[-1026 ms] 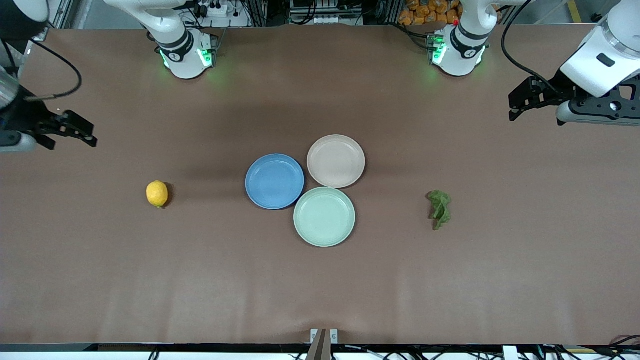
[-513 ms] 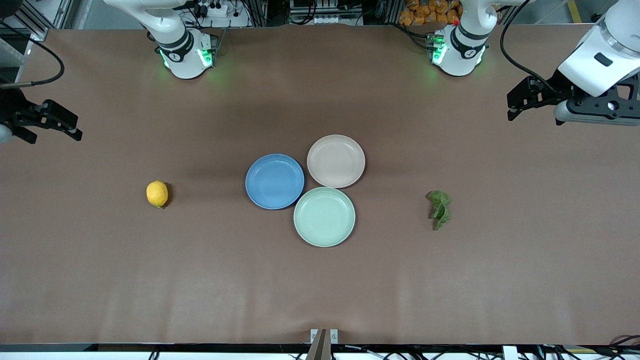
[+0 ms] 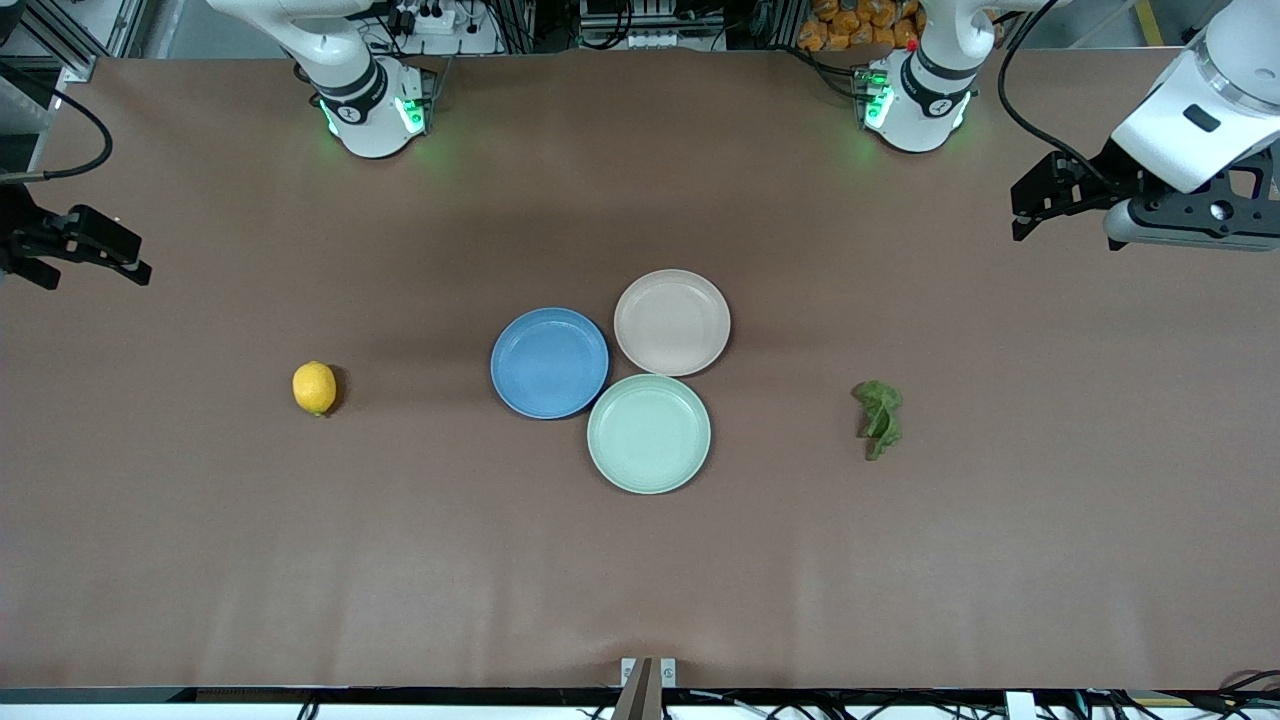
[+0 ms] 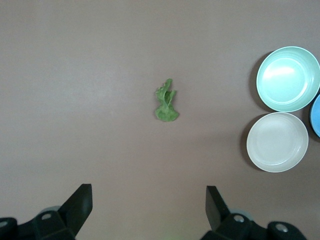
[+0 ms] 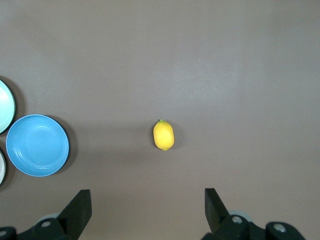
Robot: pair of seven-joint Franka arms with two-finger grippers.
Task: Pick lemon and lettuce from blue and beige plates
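Brown table [image 3: 640, 580], plates bare. Lemon [image 3: 314, 387] at my right arm's end, lettuce [image 3: 879, 417] at left's. My left gripper [image 4: 149, 205] and right gripper [image 5: 148, 206] high, spread, empty. Risk: lemon rolling under off-centre pinch.

Both arms are glossy white with rounded joints and black bands near their bases, where green lights glow. Black cables loop off each one. The left end effector [image 3: 1035, 200] and right end effector [image 3: 100, 255] are matte black, angular, with blunt fingers.
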